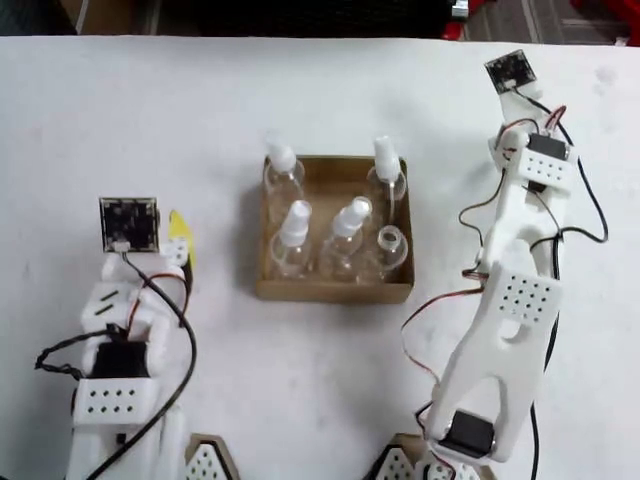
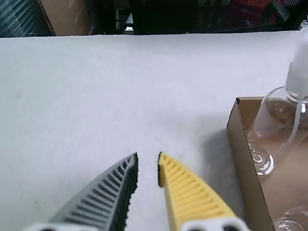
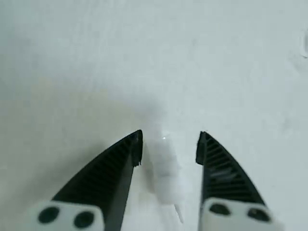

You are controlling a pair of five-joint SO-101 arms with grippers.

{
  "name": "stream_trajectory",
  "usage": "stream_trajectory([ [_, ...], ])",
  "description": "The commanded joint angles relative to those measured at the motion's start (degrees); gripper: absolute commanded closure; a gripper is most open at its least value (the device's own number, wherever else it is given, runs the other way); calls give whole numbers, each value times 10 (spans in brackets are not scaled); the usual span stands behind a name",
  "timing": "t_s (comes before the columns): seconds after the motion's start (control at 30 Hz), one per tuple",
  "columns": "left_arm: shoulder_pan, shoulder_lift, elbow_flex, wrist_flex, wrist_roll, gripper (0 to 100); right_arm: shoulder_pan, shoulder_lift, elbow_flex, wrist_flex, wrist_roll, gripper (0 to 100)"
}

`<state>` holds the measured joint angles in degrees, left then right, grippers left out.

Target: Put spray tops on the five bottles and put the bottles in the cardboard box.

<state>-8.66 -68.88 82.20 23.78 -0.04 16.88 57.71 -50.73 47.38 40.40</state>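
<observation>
1. In the middle of the table [image 1: 120, 120], between the two arms, we've got the cardboard box [image 1: 335, 292] sitting open side up.
2. All five clear bottles are standing inside it, two along the back and three along the front.
3. Four of them have white spray tops [image 1: 280, 155] on: the back-left bottle [image 1: 283, 180], the back-right bottle [image 1: 388, 182], the front-left bottle [image 1: 293, 245] and the front-middle bottle [image 1: 345, 240].
4. The fifth bottle [image 1: 391, 243] is in the front-right corner of the box, with its neck bare and open.
5. The right arm is stretched out toward the far right part of the table, well apart from the box. The right claw [image 3: 169, 142] points down at the table with its black fingers spread wide.
6. A loose spray top [image 3: 163, 168] lies on its side on the table in the gap between those fingers. As far as we can see, neither finger touches it.
7. The left claw [image 2: 147, 163] sits low over the table near the box's left wall, not touching it. There's just a narrow gap between its grey and yellow fingers, and nothing in it.
8. From the left wrist, we can see the back-left bottle in its corner of the box.
</observation>
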Motion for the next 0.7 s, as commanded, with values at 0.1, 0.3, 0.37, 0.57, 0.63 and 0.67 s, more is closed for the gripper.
stream_trajectory([
  [0.1, -2, -12, 0, -16, 4, 928, 28, 95, -125, -20, 61, 776],
  [0.3, -2, -12, 0, -16, 4, 928, 27, 171, -197, 18, 71, 821],
  [0.37, -2, -12, 0, -16, 4, 928, 26, 184, -224, 29, 71, 864],
  [0.57, -2, -12, 0, -16, 4, 928, 22, 192, -292, 107, 74, 971],
  [0.63, -2, -12, 0, -16, 4, 928, 22, 190, -308, 144, 97, 981],
  [0.67, -2, -12, -1, -16, 4, 928, 22, 189, -319, 162, 106, 985],
])
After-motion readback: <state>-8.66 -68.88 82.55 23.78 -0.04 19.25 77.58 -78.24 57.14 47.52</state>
